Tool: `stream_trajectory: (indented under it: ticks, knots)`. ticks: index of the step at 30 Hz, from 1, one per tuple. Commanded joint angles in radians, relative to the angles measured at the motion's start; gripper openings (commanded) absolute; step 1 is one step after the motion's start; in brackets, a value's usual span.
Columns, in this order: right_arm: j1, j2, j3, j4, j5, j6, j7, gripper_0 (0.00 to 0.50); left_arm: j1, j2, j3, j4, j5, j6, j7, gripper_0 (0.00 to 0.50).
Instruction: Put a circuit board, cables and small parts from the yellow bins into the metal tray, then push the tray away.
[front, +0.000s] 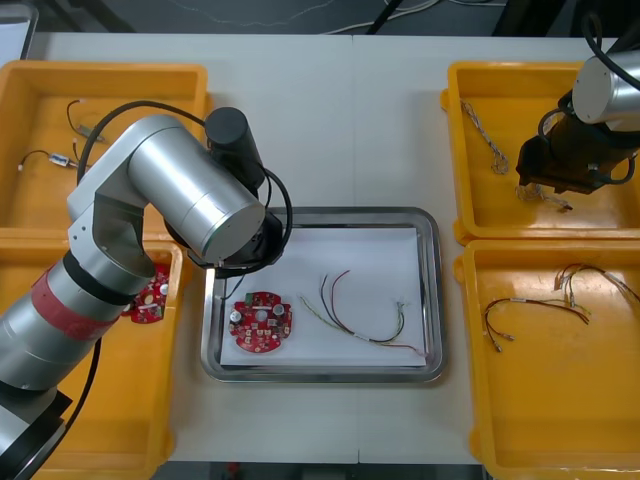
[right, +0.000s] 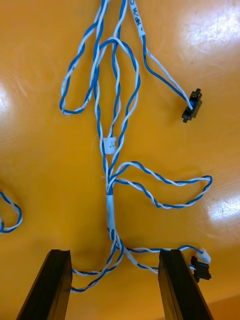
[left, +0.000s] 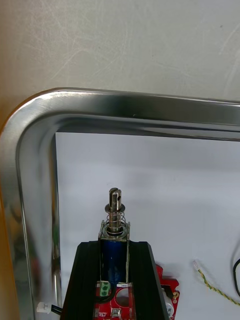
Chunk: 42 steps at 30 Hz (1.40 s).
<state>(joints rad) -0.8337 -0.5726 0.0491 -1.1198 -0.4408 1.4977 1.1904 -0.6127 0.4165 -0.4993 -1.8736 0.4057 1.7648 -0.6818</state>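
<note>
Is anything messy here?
Nothing stands out. Board and cable lie flat in the tray. Left gripper holds a small metal part above it; right gripper, jaws open, hangs over a blue-white cable in a bin.

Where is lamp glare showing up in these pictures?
Right wrist view: white patches on the bin floor beyond the open right fingers. Left wrist view: bright and dark bands along the tray rim, past the left fingers gripping a metal part.

A tray (front: 433, 290) corner is hidden by the left arm (front: 190, 190); the circuit board (left: 169, 289), by the left gripper (left: 114, 247) and its small metal part (left: 116, 215).
</note>
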Motion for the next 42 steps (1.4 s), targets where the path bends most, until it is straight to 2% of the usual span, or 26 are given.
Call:
stream_trajectory:
  ticks: [1,8,20,28,29,30,31,32,33,35,37,40,42]
  knots:
    - [-0.068,-0.004,-0.02,-0.005,0.011,0.013,0.035,0.5,-0.004,-0.024,-0.027,0.005,-0.013,-0.033,-0.067,0.0]
    - [-0.091,-0.006,-0.021,0.014,0.016,0.012,0.057,0.5,-0.004,-0.028,-0.047,0.065,-0.047,-0.103,-0.076,0.0]
    - [-0.203,0.003,-0.025,0.267,-0.006,-0.065,0.1,0.5,-0.002,-0.036,-0.051,0.1,-0.07,-0.128,-0.088,0.0]
    - [-0.211,0.013,-0.025,0.319,-0.009,-0.109,0.106,0.5,-0.002,-0.036,-0.051,0.1,-0.068,-0.13,-0.088,0.001]
    - [-0.211,0.016,-0.026,0.321,-0.006,-0.111,0.104,0.5,-0.002,-0.036,-0.05,0.1,-0.07,-0.13,-0.087,0.019]
    - [-0.211,0.016,-0.028,0.321,-0.004,-0.111,0.104,0.5,-0.002,-0.036,-0.051,0.1,-0.07,-0.13,-0.087,0.069]
    - [-0.211,0.019,-0.026,0.324,-0.001,-0.111,0.1,0.5,-0.002,-0.036,-0.05,0.1,-0.07,-0.131,-0.085,0.163]
    - [-0.211,0.019,-0.028,0.324,0.001,-0.109,0.098,0.5,-0.001,-0.036,-0.05,0.1,-0.071,-0.131,-0.085,0.201]
    - [-0.211,0.022,-0.028,0.324,0.005,-0.108,0.094,0.5,-0.002,-0.036,-0.051,0.1,-0.071,-0.133,-0.084,0.235]
    - [-0.211,0.025,-0.028,0.324,0.016,-0.102,0.087,0.5,-0.001,-0.036,-0.05,0.1,-0.071,-0.133,-0.084,0.251]
    - [-0.211,0.028,-0.031,0.325,0.022,-0.096,0.08,0.5,-0.001,-0.036,-0.051,0.1,-0.073,-0.133,-0.081,0.318]
    - [-0.211,0.033,-0.034,0.325,0.031,-0.082,0.069,0.5,-0.001,-0.036,-0.05,0.099,-0.074,-0.133,-0.076,0.5]
    - [-0.211,0.036,-0.035,0.325,0.031,-0.076,0.061,0.5,-0.001,-0.036,-0.05,0.099,-0.076,-0.133,-0.073,0.5]
